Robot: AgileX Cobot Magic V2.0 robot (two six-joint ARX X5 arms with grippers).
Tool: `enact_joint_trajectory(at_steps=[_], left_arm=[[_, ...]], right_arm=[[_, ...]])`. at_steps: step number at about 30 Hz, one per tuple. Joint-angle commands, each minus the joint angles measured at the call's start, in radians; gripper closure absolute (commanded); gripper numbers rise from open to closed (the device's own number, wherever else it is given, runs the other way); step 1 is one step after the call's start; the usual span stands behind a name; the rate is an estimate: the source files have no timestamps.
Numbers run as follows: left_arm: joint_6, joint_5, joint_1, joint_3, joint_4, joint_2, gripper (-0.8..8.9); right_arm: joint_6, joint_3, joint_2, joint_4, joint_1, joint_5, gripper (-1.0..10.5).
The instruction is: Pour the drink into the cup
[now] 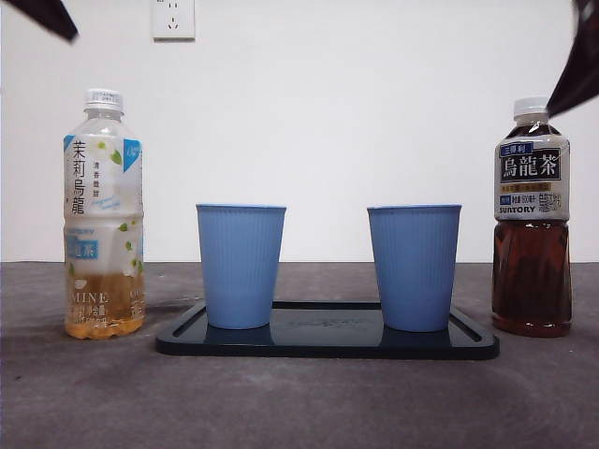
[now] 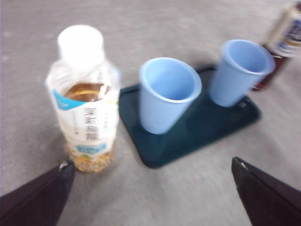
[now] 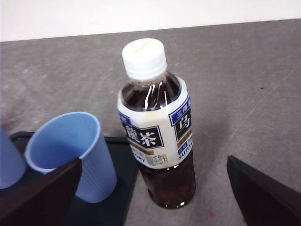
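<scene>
Grey and a little rough, the desk (image 1: 299,402) fills the lower part of the front view, with a plain white wall (image 1: 374,112) behind it. Nearest to the camera lies a flat dark rectangular plastic tray (image 1: 328,343). On it stand 2 light blue ribbed plastic cups, upright and apart: the left blue cup (image 1: 241,265) and the right blue cup (image 1: 414,267). Beside the tray at the left, not touching it, stands a clear plastic bottle of pale yellow jasmine tea (image 1: 103,215) with a white cap; only its lower part holds drink. Beside the tray at the right stands a plastic bottle of dark brown oolong tea (image 1: 532,220), also with a white cap on, nearly full. Both bottles are upright. Further back, a white wall socket (image 1: 173,18) sits high on the wall.

In the left wrist view, the left gripper (image 2: 153,188) hovers above the desk near the jasmine bottle, its jaws wide apart and holding nothing. In the right wrist view, the right gripper (image 3: 155,190) hangs over the oolong bottle, jaws also wide apart, not touching it.
</scene>
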Motion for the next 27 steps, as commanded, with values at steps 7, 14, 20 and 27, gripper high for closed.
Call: enact_joint_trajectory(at_steps=[7,14,20,27], left_arm=[[-0.144,-0.143,-0.006,-0.215,0.357,0.032,2.87],[-0.154,-0.176,-0.006,-0.321,0.551,0.109,2.86],[-0.138,-0.18,-0.006,-0.351,0.7,0.223,2.86],[-0.095,-0.182,-0.007,-0.354,0.908,0.396,2.86]], right_arm=[[0.021,0.245,-0.084,-0.285,0.004,-0.054,4.5],[-0.004,0.409,-0.082,-0.397,0.004,-0.079,4.5],[-0.014,0.467,-0.082,-0.4,0.004,-0.079,4.5],[-0.018,0.479,-0.082,-0.401,0.004,-0.08,4.5]])
